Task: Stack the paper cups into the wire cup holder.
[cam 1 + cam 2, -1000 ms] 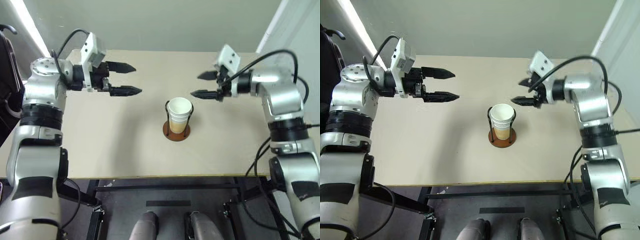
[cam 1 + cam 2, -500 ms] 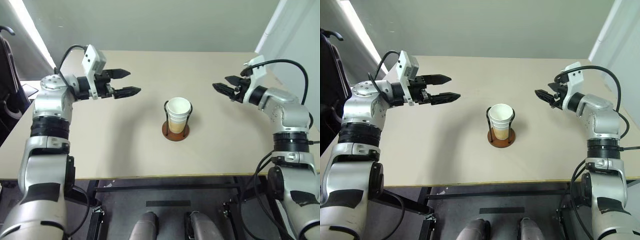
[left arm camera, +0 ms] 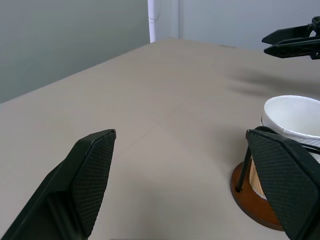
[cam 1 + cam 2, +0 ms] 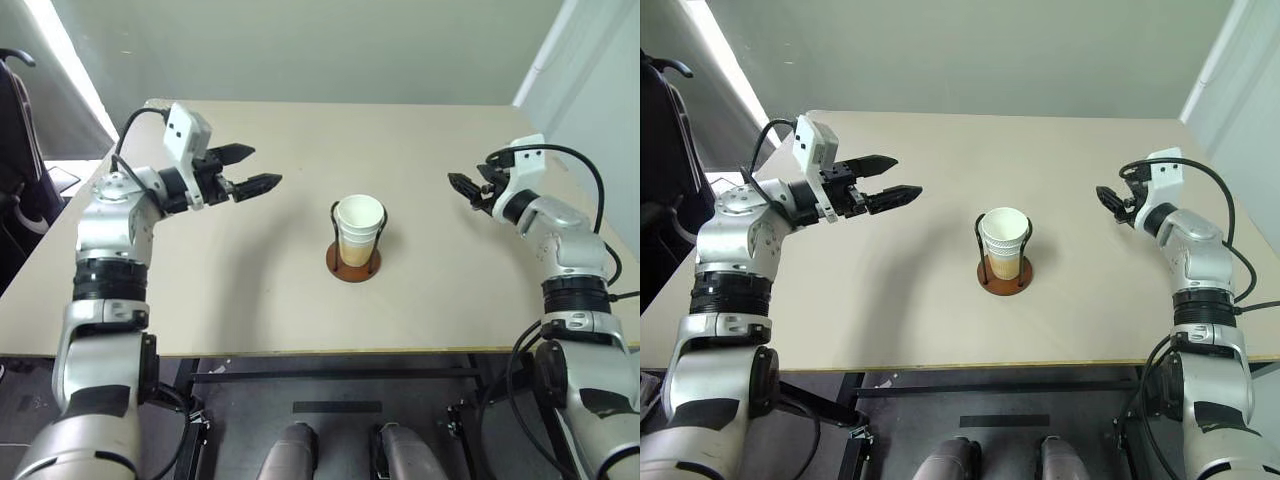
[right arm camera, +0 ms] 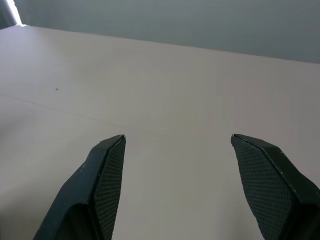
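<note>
The paper cups (image 4: 358, 226) sit nested in one stack, white rim up, inside the wire cup holder (image 4: 352, 267) at the middle of the beige table; the left wrist view shows the same stack (image 3: 295, 112) on the rust-brown base (image 3: 248, 198). Up and to the left of the stack, my left gripper (image 4: 265, 166) hovers open and empty, pointing past its far side. Near the table's right side, well away from the holder, my right gripper (image 4: 466, 185) is open and empty. The right wrist view has its two fingers spread (image 5: 178, 136) over bare tabletop.
The table (image 4: 240, 290) reaches its front edge just below the holder, and its far edge lies against a grey wall. A dark chair (image 4: 18, 120) stands off the table's left side. Black cables hang from my right arm.
My right gripper has swung out to the right, away from the cup stack, and turned to point forward and left. My left gripper has dipped slightly and turned more toward the table's far edge. The cups have not moved.
</note>
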`<action>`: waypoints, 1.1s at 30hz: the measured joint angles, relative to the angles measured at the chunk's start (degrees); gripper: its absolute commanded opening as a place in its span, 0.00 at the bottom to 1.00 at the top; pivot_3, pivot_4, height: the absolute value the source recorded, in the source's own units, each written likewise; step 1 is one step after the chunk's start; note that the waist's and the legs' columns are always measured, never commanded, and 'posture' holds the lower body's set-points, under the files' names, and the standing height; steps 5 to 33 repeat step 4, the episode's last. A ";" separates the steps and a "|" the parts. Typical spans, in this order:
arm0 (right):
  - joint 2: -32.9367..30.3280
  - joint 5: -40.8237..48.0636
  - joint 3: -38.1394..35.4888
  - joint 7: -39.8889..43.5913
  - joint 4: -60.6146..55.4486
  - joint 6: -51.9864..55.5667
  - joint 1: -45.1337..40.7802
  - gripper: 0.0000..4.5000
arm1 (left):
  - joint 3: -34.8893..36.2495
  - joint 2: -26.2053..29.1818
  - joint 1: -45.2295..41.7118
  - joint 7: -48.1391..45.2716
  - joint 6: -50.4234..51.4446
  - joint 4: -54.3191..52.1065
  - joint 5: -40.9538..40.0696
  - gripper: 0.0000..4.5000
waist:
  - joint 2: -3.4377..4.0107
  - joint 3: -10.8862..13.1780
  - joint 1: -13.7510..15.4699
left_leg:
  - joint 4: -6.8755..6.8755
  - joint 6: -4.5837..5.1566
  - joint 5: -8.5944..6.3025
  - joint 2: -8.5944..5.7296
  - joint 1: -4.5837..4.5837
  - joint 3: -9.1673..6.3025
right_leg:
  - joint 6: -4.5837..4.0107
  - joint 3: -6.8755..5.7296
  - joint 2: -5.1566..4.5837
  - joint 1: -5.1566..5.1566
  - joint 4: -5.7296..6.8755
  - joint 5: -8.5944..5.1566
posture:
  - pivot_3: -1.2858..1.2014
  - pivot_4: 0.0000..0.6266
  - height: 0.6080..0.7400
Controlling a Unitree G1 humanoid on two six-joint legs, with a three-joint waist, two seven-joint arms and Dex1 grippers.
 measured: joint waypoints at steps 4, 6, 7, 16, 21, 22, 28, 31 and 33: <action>0.15 0.38 -0.77 -1.60 2.25 -1.14 -1.08 0.75 | 0.42 -0.02 0.69 1.09 1.56 -2.75 -0.82 1.00 | 0.00 0.00 0.09 | 0.01 0.01 -0.01 0.00 0.00 0.00 | -0.02 0.00 0.00 0.02 -0.01 0.01 | 0.52 0.24 1.00; 0.15 0.38 -0.77 -1.60 2.25 -1.14 -1.08 0.75 | 0.42 -0.02 0.69 1.09 1.56 -2.75 -0.82 1.00 | 0.00 0.00 0.09 | 0.01 0.01 -0.01 0.00 0.00 0.00 | -0.02 0.00 0.00 0.02 -0.01 0.01 | 0.52 0.24 1.00; 0.15 0.38 -0.77 -1.60 2.25 -1.14 -1.08 0.75 | 0.42 -0.02 0.69 1.09 1.56 -2.75 -0.82 1.00 | 0.00 0.00 0.09 | 0.01 0.01 -0.01 0.00 0.00 0.00 | -0.02 0.00 0.00 0.02 -0.01 0.01 | 0.52 0.24 1.00; 0.15 0.38 -0.77 -1.60 2.25 -1.14 -1.08 0.75 | 0.42 -0.02 0.69 1.09 1.56 -2.75 -0.82 1.00 | 0.00 0.00 0.09 | 0.01 0.01 -0.01 0.00 0.00 0.00 | -0.02 0.00 0.00 0.02 -0.01 0.01 | 0.52 0.24 1.00; 0.15 0.38 -0.77 -1.60 2.25 -1.14 -1.08 0.75 | 0.42 -0.02 0.69 1.09 1.56 -2.75 -0.82 1.00 | 0.00 0.00 0.09 | 0.01 0.01 -0.01 0.00 0.00 0.00 | -0.02 0.00 0.00 0.02 -0.01 0.01 | 0.52 0.24 1.00; 0.15 0.38 -0.77 -1.60 2.25 -1.14 -1.08 0.75 | 0.42 -0.02 0.69 1.09 1.56 -2.75 -0.82 1.00 | 0.00 0.00 0.09 | 0.01 0.01 -0.01 0.00 0.00 0.00 | -0.02 0.00 0.00 0.02 -0.01 0.01 | 0.52 0.24 1.00; 0.15 0.38 -0.77 -1.60 2.25 -1.14 -1.08 0.75 | 0.42 -0.02 0.69 1.09 1.56 -2.75 -0.82 1.00 | 0.00 0.00 0.09 | 0.01 0.01 -0.01 0.00 0.00 0.00 | -0.02 0.00 0.00 0.02 -0.01 0.01 | 0.52 0.24 1.00; 0.15 0.38 -0.77 -1.60 2.25 -1.14 -1.08 0.75 | 0.42 -0.02 0.69 1.09 1.56 -2.75 -0.82 1.00 | 0.00 0.00 0.09 | 0.01 0.01 -0.01 0.00 0.00 0.00 | -0.02 0.00 0.00 0.02 -0.01 0.01 | 0.52 0.24 1.00; 0.15 0.38 -0.77 -1.60 2.25 -1.14 -1.08 0.75 | 0.42 -0.02 0.69 1.09 1.56 -2.75 -0.82 1.00 | 0.00 0.00 0.09 | 0.01 0.01 -0.01 0.00 0.00 0.00 | -0.02 0.00 0.00 0.02 -0.01 0.01 | 0.52 0.24 1.00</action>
